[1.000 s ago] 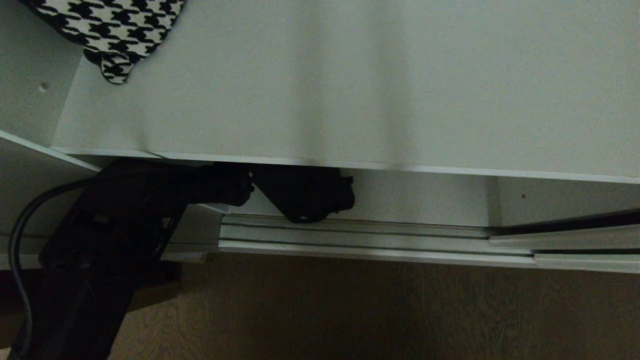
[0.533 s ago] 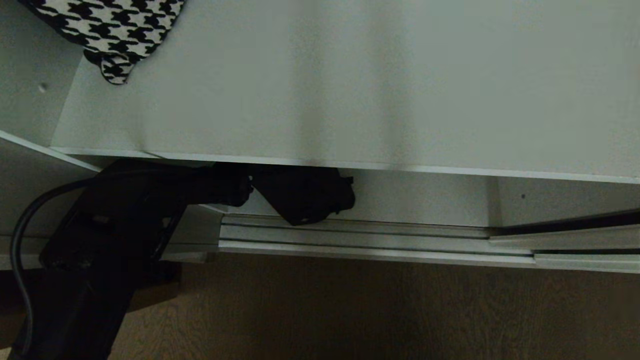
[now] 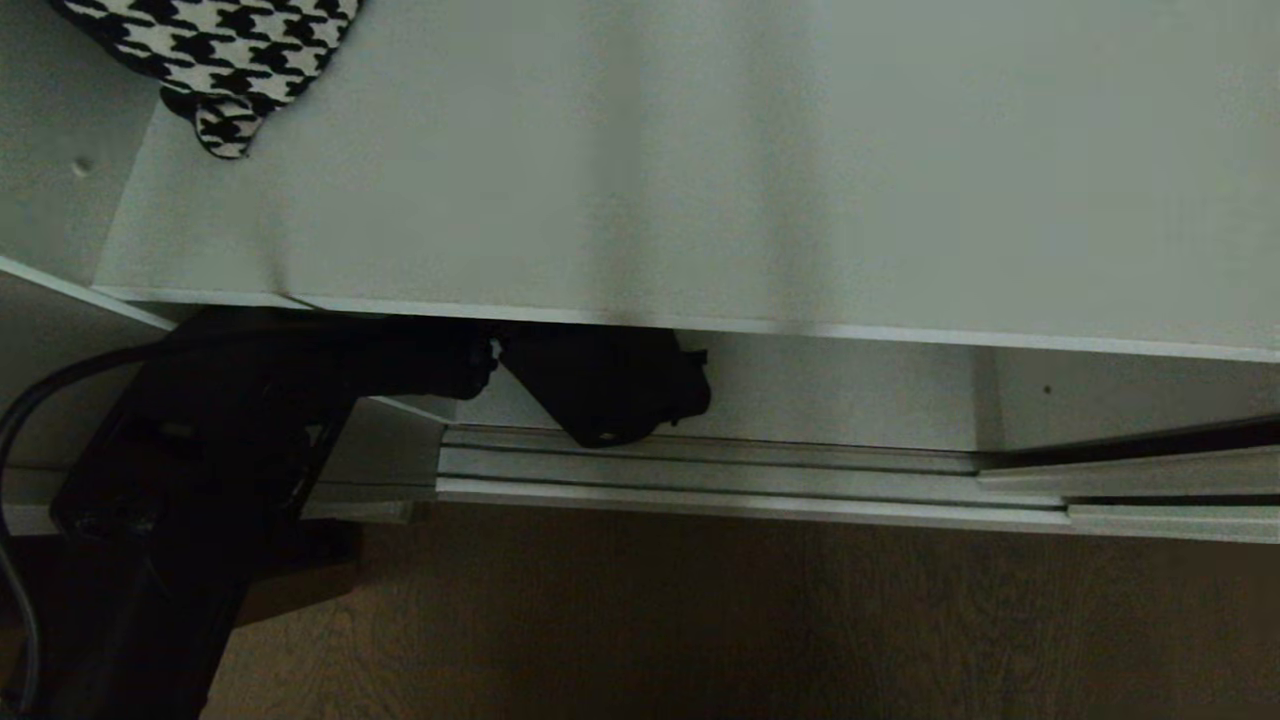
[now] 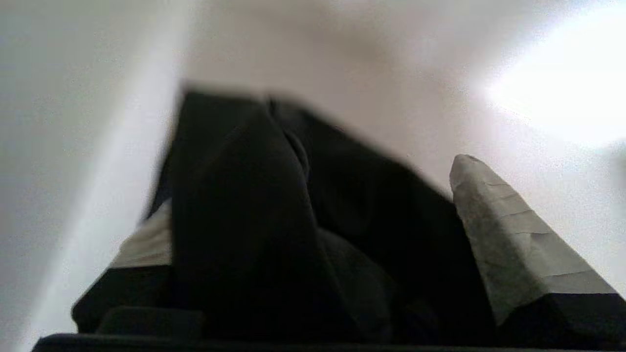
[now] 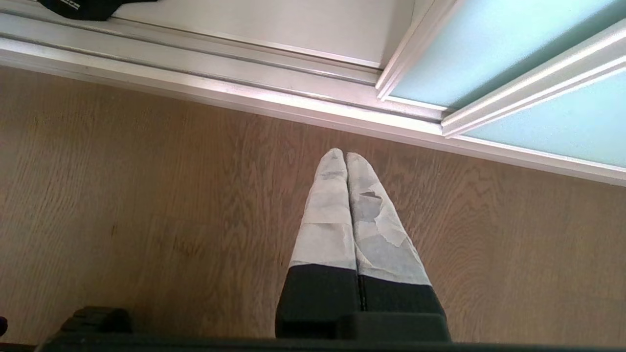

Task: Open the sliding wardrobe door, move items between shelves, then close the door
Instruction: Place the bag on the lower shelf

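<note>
Black pouch bag [image 4: 274, 220] between the taped fingers [image 4: 508, 244] of the left gripper [image 4: 313, 205], jaws spread wide around it, under the front edge of the upper shelf [image 3: 700, 200]. Houndstooth bag [image 3: 215, 60] up on that shelf, well left of and behind the gripper. Right gripper [image 5: 346, 159] closed, empty, above the wood-grain floor [image 5: 146, 195], near the ribbed silver track [image 5: 220, 88] and frosted blue-green sliding door [image 5: 489, 58].

Wooden floor [image 5: 146, 195], ribbed silver floor track [image 3: 700, 470]
</note>
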Robot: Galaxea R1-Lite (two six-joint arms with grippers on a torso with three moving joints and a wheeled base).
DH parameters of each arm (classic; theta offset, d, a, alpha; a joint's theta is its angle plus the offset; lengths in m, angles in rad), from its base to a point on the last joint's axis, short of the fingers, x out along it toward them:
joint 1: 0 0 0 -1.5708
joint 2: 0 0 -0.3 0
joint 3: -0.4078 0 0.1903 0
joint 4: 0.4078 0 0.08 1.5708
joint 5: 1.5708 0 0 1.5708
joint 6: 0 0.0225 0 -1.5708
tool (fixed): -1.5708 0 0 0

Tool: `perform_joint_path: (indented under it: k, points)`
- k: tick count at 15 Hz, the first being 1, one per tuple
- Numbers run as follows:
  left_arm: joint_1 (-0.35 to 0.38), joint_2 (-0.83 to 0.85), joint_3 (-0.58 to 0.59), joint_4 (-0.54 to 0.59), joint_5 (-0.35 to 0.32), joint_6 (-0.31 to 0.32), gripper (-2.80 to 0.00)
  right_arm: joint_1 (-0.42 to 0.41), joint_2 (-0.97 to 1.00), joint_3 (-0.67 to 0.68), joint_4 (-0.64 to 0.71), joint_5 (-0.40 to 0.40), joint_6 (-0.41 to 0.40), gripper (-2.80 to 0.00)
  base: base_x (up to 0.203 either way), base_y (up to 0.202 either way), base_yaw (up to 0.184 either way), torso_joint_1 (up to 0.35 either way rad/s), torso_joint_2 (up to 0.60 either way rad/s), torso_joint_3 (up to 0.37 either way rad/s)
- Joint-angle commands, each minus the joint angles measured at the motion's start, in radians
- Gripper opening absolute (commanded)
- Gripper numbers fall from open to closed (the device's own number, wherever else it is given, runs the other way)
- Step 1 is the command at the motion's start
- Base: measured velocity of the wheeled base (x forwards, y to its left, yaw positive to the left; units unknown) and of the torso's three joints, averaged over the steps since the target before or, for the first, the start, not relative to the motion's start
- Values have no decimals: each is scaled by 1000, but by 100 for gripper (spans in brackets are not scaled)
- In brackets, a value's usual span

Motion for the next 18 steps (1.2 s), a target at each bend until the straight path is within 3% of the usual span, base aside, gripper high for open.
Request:
perform_joint_path:
  k: [1,10,14,18]
  points:
    - [16,-29,0,61,-91,-2,0,0,-3,0,-1,0,-1,-280,0,0,0,0,0,0]
    - [12,-63,1,-15,-81,41,0,0,-3,1,-1,0,-1,-280,0,0,0,0,0,0]
    - [12,-121,1,83,-126,62,0,0,-3,1,-1,0,-1,-280,0,0,0,0,0,0]
    - [11,-118,3,156,-130,50,0,0,-3,0,-1,0,-1,-280,0,0,0,0,0,0]
